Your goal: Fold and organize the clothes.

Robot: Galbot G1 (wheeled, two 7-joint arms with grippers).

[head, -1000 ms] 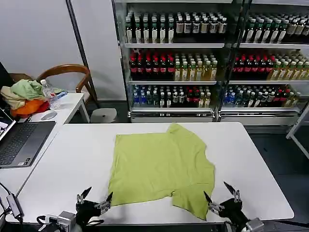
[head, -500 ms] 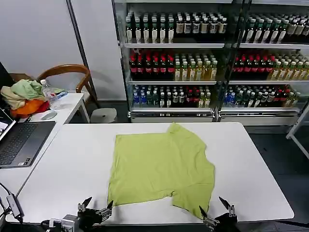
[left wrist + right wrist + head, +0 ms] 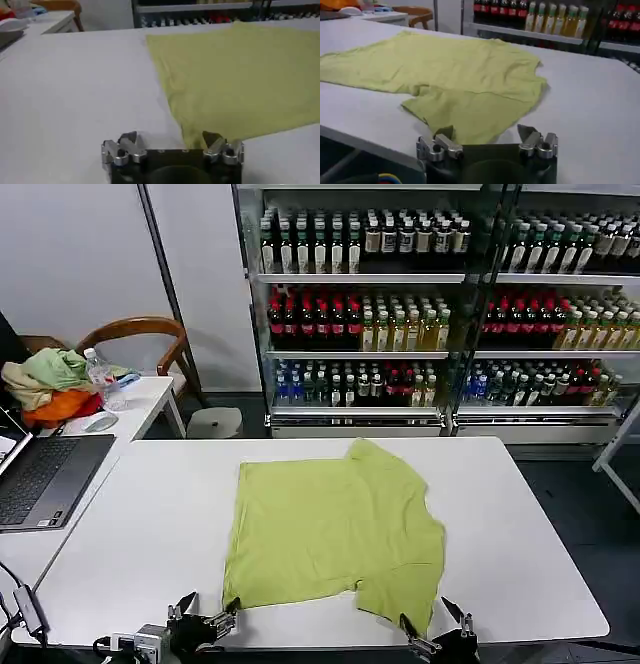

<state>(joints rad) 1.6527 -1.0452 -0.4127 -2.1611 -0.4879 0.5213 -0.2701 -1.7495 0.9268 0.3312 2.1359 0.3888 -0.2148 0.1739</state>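
I am holding my left gripper (image 3: 204,621) low at the near edge of the table (image 3: 150,514), just off the near left corner of the T-shirt (image 3: 335,529). Its fingers are standing spread wide and gripping nothing; in the left wrist view the shirt's corner is lying between the two fingertips. I am holding my right gripper (image 3: 432,637) at the same near edge, just beside the shirt's near right sleeve. Its fingers are likewise standing wide apart and empty, with the sleeve's hem lying just ahead of them in the right wrist view.

The one lime yellow-green T-shirt is lying spread out in the middle of the white table, plain side up, one sleeve pointing toward the far edge and the other toward me. Its near hem is sitting close to the table's near edge.

On my left, one open laptop (image 3: 40,474) is resting on a side desk (image 3: 150,396), with one mouse (image 3: 100,422), one water bottle (image 3: 101,379) and one heap of garments (image 3: 52,384) behind it. One wooden chair (image 3: 150,339) is standing beyond the desk. Two glass-fronted coolers (image 3: 430,304) full of bottled drinks are lining the back wall.
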